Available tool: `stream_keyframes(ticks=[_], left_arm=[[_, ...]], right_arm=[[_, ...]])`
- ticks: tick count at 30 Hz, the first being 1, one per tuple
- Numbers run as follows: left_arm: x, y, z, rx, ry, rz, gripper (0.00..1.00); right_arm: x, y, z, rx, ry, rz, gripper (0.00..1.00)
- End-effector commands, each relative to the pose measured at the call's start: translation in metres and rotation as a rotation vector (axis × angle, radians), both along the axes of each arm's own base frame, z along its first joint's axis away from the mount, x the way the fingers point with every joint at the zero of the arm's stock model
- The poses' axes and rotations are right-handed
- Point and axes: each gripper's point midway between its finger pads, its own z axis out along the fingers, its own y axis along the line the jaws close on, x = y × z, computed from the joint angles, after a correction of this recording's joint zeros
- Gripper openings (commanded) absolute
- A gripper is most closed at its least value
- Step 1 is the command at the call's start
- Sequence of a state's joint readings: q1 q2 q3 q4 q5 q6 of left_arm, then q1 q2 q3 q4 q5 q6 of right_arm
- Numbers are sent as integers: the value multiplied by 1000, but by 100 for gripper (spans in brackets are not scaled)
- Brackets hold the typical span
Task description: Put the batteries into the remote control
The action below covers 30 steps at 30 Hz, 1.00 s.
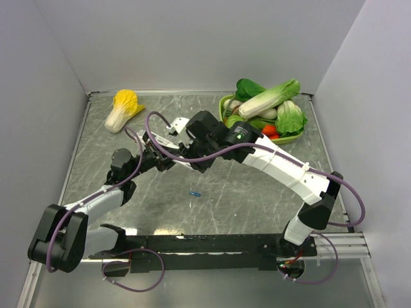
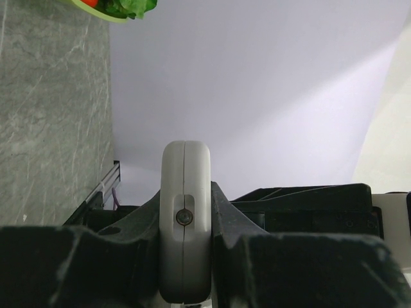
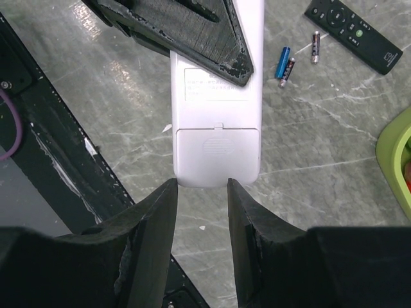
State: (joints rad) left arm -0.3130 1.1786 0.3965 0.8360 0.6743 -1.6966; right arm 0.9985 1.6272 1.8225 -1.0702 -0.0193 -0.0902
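Remote: the white remote is lifted off the worktop. It hangs between my two arms, with its plain back facing my right wrist camera.
Left claw: my left claw is clenched on the remote, pinching its two broad faces. From that wrist the remote shows edge-on.
Right claw: my right claw is released, fingers apart, grasping nothing. Its tips sit right at the remote's cover end, and I cannot tell whether they touch it.
Cover: the battery cover sits flush and in place, so the compartment is not yet open.
Batteries: none are loaded, as far as I can see. Three batteries lie loose on the worktop beyond the remote, two close side by side and one a little apart. The top view shows one blue battery lying alone on the near side of my arms.
Progress: early, I judge. The remote is held up ready. Left to do: slide the cover off, fetch the batteries, seat them and close up.
Around: a slim black remote lies just past the batteries. A green basket of vegetables stands far right, and a yellow cabbage far left.
In the way: nothing covers the cover itself, since my left claw grips higher up the back. Only my right claw is free for the fetching, and the small round batteries may roll.
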Motion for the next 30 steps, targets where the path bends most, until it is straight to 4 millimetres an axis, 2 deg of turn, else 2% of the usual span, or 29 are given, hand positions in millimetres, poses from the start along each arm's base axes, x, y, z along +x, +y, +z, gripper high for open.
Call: stream_keyframes(ticks=[1, 30], left_arm=[[-9, -3, 16, -36, -68, -48, 1], [-7, -1, 19, -56, -41, -40, 1]], right_arm=[[9, 4, 28, 69, -55, -18, 44], [2, -7, 10, 0, -23, 1, 45]])
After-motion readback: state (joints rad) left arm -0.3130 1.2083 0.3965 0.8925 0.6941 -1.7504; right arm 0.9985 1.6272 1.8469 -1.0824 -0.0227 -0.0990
